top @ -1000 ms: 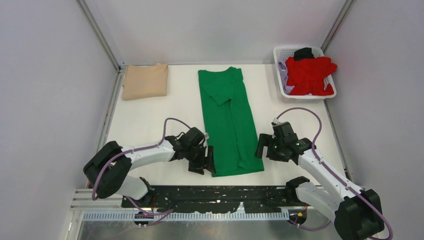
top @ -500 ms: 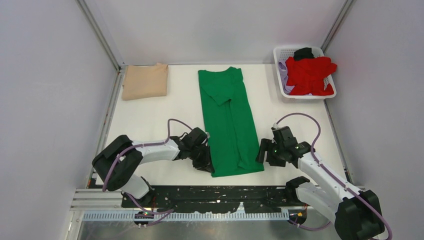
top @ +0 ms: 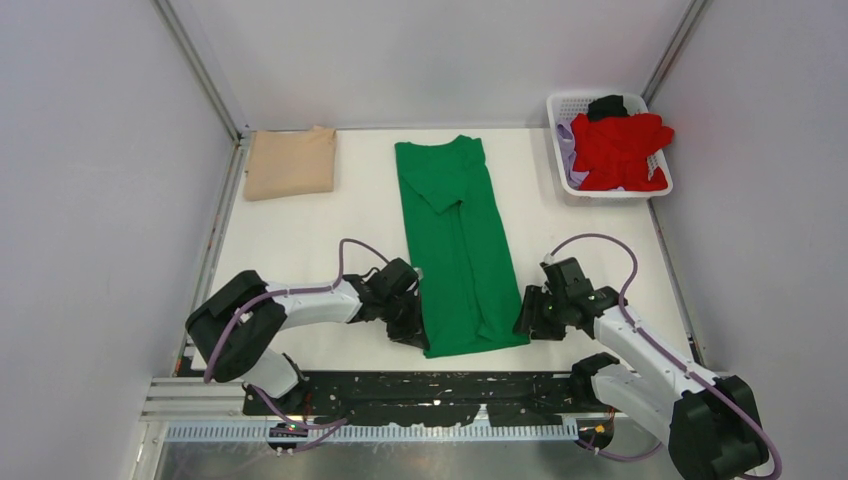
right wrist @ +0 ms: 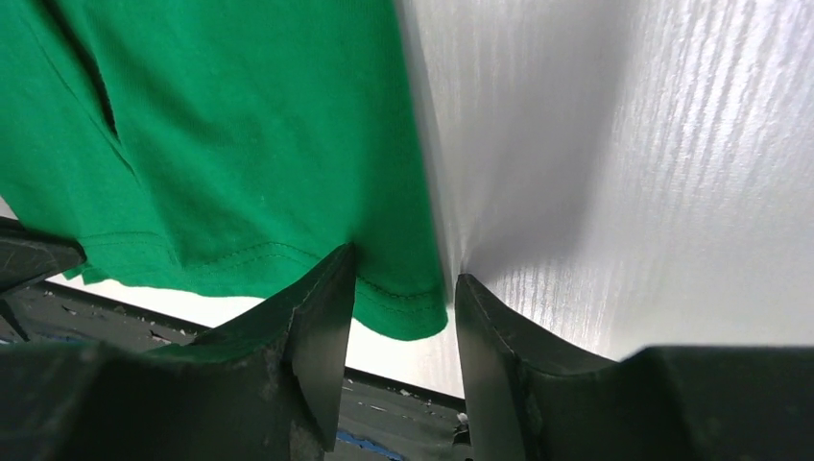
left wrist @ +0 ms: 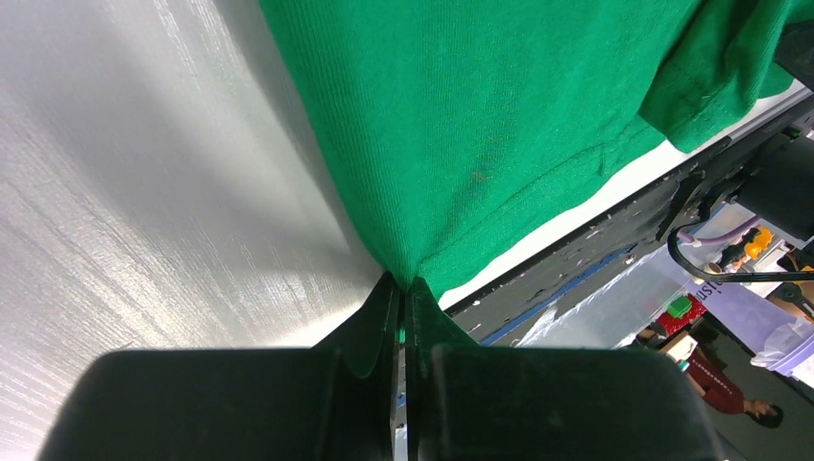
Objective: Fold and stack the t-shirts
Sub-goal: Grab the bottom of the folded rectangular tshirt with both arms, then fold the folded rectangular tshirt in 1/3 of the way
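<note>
Arms (top: 305, 300) (top: 640, 340) crouch low, left tool (top: 412, 326) pinching green t-shirt (top: 455, 235).

In the basket (top: 560, 100), the lilac garment (top: 566, 145) is mostly buried under the red shirt (top: 620, 150); the black garment (top: 606, 106) is too small to read. The green shirt (left wrist: 480, 115) runs off the top edge in both wrist views. Its hem corner vanishes inside the clamped left gripper (left wrist: 404, 298); the right gripper (right wrist: 403, 274) straddles the other corner, contact unclear.
</note>
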